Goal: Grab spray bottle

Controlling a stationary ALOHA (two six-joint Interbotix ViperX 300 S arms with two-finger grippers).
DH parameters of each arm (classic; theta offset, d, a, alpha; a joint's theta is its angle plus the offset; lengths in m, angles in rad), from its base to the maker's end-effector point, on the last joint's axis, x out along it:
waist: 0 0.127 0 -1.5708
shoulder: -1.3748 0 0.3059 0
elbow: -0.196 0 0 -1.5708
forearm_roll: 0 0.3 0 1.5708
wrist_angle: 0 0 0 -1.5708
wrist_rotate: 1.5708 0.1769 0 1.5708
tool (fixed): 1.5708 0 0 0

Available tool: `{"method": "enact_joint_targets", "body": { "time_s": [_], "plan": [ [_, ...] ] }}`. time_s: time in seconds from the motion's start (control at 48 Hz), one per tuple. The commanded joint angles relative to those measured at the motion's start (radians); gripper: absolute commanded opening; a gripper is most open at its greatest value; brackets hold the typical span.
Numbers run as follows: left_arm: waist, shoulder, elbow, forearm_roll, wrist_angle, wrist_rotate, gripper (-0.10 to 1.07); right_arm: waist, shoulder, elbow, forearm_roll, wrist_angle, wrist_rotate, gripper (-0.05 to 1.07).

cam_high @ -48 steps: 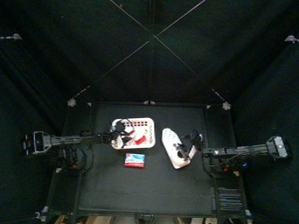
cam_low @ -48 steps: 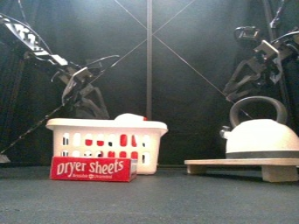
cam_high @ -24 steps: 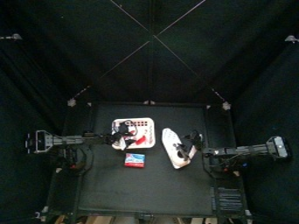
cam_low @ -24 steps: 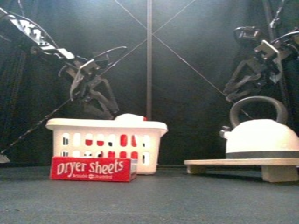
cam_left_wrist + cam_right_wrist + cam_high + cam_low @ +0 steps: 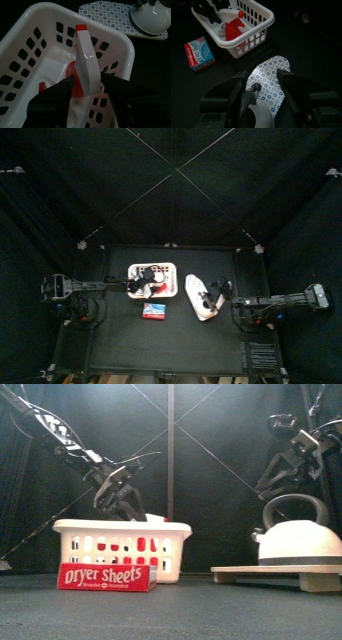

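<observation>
The spray bottle (image 5: 87,62), red with a white top, lies in the white laundry basket (image 5: 40,30). My left gripper (image 5: 88,92) is down inside the basket, open, with one jaw on each side of the bottle. In the front view the left gripper (image 5: 130,502) dips behind the basket (image 5: 120,544) rim. In the top view it (image 5: 139,281) is over the basket (image 5: 163,268). The right wrist view shows the bottle (image 5: 234,27) in the basket (image 5: 258,30). My right gripper (image 5: 262,92) is open and empty above the dotted board (image 5: 271,75).
A red dryer sheets box (image 5: 107,576) lies in front of the basket. A white kettle (image 5: 301,539) stands on the board (image 5: 274,572) at the right. The right gripper (image 5: 287,469) hangs above the kettle.
My left gripper has moved right and down, from above the basket's left side into the basket around the bottle. The right arm has not moved.
</observation>
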Motion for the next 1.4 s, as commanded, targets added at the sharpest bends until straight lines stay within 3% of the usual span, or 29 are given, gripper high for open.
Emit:
{"method": "enact_joint_targets", "body": {
  "time_s": [0.0,0.188,0.688,0.958,1.375],
  "plan": [
    [0.003,0.009,-0.041,0.005,0.003,0.0,0.85,-0.002,0.003,-0.012,-0.002,-0.002,0.002,0.86],
    [0.003,0.023,-0.061,0.005,0.034,-0.002,0.81,-0.002,0.005,-0.012,-0.002,-0.002,0.002,0.86],
    [0.005,0.008,-0.095,-0.017,0.051,-0.005,0.56,-0.003,0.005,-0.011,-0.002,-0.002,0.002,0.86],
    [-0.002,-0.02,-0.123,-0.095,0.049,-0.005,0.55,-0.008,0.005,-0.014,-0.002,0.002,-0.002,0.86],
    [-0.012,-0.077,-0.118,-0.1,0.044,-0.003,0.55,-0.026,0.006,-0.069,-0.012,0.005,-0.008,0.86]
  ]
}}
